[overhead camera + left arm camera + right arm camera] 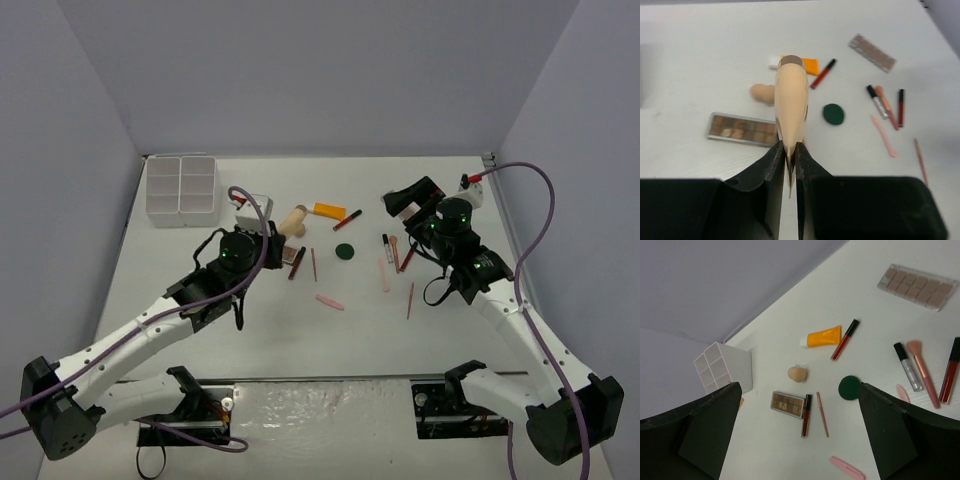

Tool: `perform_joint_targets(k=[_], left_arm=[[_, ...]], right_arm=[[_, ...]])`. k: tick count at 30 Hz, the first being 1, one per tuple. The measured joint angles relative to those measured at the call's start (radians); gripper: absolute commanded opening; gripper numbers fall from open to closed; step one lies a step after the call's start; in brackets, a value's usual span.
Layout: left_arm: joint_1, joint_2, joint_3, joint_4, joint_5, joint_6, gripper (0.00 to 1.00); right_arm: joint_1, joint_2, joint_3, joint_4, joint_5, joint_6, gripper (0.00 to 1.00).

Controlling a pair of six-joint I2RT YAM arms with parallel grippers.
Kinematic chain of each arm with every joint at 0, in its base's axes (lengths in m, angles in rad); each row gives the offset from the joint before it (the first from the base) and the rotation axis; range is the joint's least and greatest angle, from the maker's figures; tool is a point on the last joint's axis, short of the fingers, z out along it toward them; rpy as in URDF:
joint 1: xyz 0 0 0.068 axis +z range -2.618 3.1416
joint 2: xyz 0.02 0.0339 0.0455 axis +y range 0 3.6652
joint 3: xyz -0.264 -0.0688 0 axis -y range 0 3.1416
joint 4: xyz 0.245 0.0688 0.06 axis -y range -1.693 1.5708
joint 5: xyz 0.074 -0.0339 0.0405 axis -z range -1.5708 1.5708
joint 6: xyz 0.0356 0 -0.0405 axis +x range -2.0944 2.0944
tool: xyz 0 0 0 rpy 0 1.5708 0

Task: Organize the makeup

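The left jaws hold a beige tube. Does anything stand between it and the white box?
Nothing visible does. Between the beige tube and the white six-compartment box no item lies; the eyeshadow palette sits on the other side.

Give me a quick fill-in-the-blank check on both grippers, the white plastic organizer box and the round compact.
1. The left gripper is ___ on the beige plastic tube.
2. The right gripper stands ___ and holds nothing.
3. The white plastic organizer box has ___ compartments.
4. The round flat compact is dark ___ in colour.

Missing words: shut; open; six; green.
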Motion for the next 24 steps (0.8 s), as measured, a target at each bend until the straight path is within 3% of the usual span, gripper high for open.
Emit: perform_joint_targets(k=[6,11,18,24], left_arm=[[0.252,-0.018,0.074,-0.247,0.047,-0.044,0.00],[0.487,0.056,0.299,-0.416,0.113,-0.069,0.00],[0.779,0.256,0.651,-0.588,0.145,-0.179,0.00],[0.936,0.427,0.806,-0.694,0.172,-0.313,0.00]], right_arm=[[-0.018,-0.056,0.093,-0.074,0.018,-0.209,1.00],[-0.018,-0.098,0.076,-0.111,0.039,-0.309,1.00],[-0.018,-0.119,-0.024,-0.138,0.050,-0.382,1.00],[-0.018,-0.126,-0.073,-0.156,0.049,-0.421,1.00]])
